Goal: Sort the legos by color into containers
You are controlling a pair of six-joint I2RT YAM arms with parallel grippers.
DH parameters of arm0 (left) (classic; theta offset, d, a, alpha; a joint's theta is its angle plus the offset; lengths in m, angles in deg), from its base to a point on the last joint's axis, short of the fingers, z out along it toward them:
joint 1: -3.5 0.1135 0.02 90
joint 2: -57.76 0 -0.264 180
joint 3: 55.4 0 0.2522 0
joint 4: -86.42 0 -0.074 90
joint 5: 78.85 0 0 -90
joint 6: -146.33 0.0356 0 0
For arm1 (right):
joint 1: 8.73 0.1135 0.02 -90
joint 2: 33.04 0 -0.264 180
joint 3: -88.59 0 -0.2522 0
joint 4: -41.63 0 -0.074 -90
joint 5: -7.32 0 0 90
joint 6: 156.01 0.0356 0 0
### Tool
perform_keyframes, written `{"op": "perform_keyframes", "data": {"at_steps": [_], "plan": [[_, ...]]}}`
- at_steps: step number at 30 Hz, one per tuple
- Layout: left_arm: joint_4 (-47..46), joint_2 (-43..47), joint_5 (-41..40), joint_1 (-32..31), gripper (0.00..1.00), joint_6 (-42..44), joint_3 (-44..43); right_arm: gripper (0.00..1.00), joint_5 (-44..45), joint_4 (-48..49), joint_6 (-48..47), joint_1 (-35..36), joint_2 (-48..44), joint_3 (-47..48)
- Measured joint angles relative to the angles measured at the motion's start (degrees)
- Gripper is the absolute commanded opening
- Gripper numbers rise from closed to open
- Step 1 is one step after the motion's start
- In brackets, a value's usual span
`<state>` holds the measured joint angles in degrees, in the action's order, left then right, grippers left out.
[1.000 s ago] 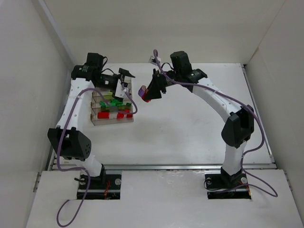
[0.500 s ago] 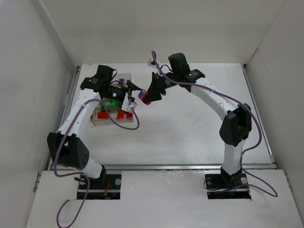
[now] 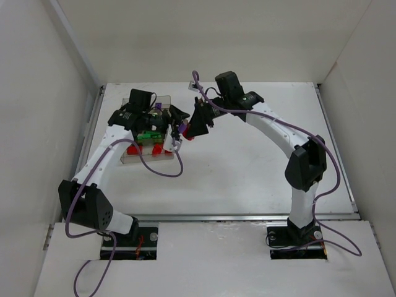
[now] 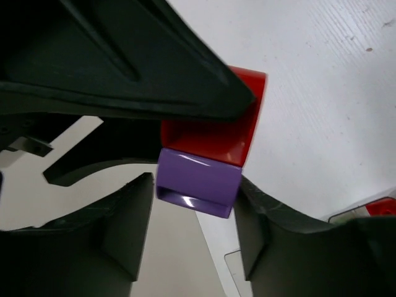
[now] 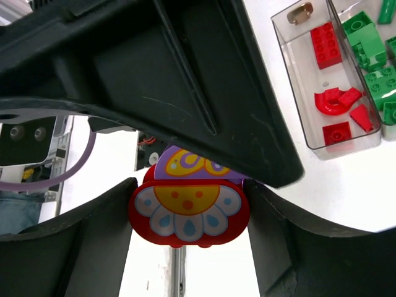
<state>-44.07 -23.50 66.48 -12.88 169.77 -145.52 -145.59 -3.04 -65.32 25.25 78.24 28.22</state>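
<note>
The flower-topped piece (image 5: 187,213), clamped by the right gripper (image 3: 192,127) above the far-left part of the table (image 3: 247,173) beside the tray (image 5: 346,150), is judged light, rigid and slick, so its purple base (image 4: 198,184), straddled by the half-open, empty left gripper (image 4: 195,189), is best taken across flat sides.

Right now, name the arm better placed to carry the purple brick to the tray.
Left. The left gripper brackets the purple brick, and the tray lies under that arm. The right gripper is clamping the flower piece.
</note>
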Motion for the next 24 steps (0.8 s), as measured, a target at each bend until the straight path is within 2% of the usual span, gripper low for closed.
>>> {"op": "perform_keyframes", "data": {"at_steps": [1,2,6,7,8,11,12,15,24], "plan": [[0.1,0.0,-0.1,0.1,0.42,0.0,0.2,0.25,0.0,0.0,-0.1,0.0,0.0,0.2],[0.5,0.1,-0.4,0.1,0.31,0.0,0.3,0.25,0.1,0.0,-0.2,0.0,0.1,0.3],[1.6,0.2,-1.0,0.2,0.13,0.0,0.8,0.25,0.7,-0.6,-0.8,0.2,0.2,0.5],[1.8,0.2,-1.1,0.3,0.05,0.0,0.8,0.25,0.8,-0.7,-0.7,0.3,0.2,0.5],[1.9,0.3,-1.1,0.3,0.01,0.0,0.9,0.25,0.8,-0.8,-0.8,0.4,0.3,0.5],[2.3,0.6,-1.2,0.7,0.0,0.1,1.0,0.2,1.0,-0.8,-0.7,0.6,0.3,0.5],[2.3,0.8,-1.3,0.7,0.0,0.1,1.2,0.12,1.1,-0.8,-0.7,0.6,0.4,0.5],[2.4,1.4,-1.7,1.1,0.0,0.2,1.9,0.0,1.7,-0.8,-0.7,0.7,0.4,0.4],[3.4,2.2,-8.3,6.1,0.0,0.4,4.5,0.0,11.8,-6.0,-2.5,-2.9,2.0,-1.8]]}}
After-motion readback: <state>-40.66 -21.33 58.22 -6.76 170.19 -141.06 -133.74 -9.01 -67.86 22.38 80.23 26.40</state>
